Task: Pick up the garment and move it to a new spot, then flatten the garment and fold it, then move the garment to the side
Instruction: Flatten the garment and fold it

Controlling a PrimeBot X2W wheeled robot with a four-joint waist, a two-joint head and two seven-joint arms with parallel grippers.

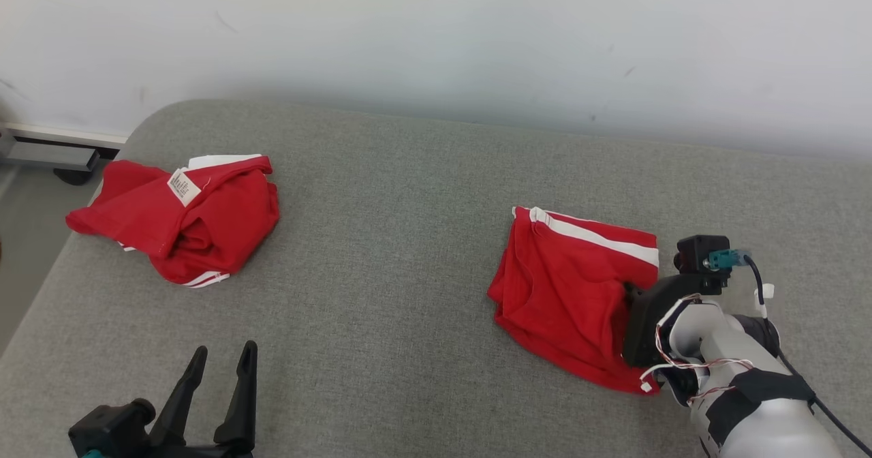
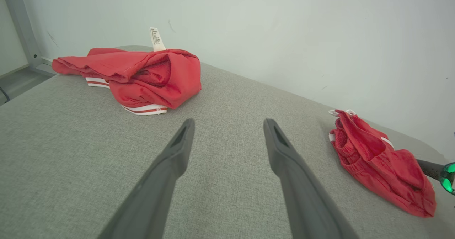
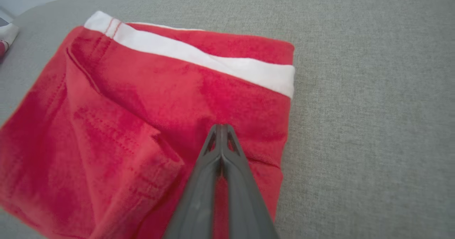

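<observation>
The red folded garment (image 1: 565,287) is a soft fabric item with a white band (image 1: 599,238) along its far edge. It lies flat on the right part of the grey upholstered surface (image 1: 381,240), near the pale wall (image 1: 436,35).

Right claw (image 3: 221,127): the two dark fingers are pressed together at their tips. In the right wrist view the tips sit on the red folded garment (image 3: 142,125), just inside its right edge and short of the white band (image 3: 213,63). The tips show whole over the cloth, and nothing is pinched between them. In the head view the wrist housing hides the fingers (a raised fold of cloth marks where they are). In the left wrist view the near end of the red folded garment (image 2: 376,160) humps upward at that point.

Left claw (image 1: 226,350): the fingers are spread wide and hold nothing. The left claw (image 2: 229,123) hovers over bare surface, well apart from the red folded garment.

A red crumpled garment (image 1: 184,219) with a white label (image 1: 184,187) lies at the far left, beyond the left claw and untouched by it.
</observation>
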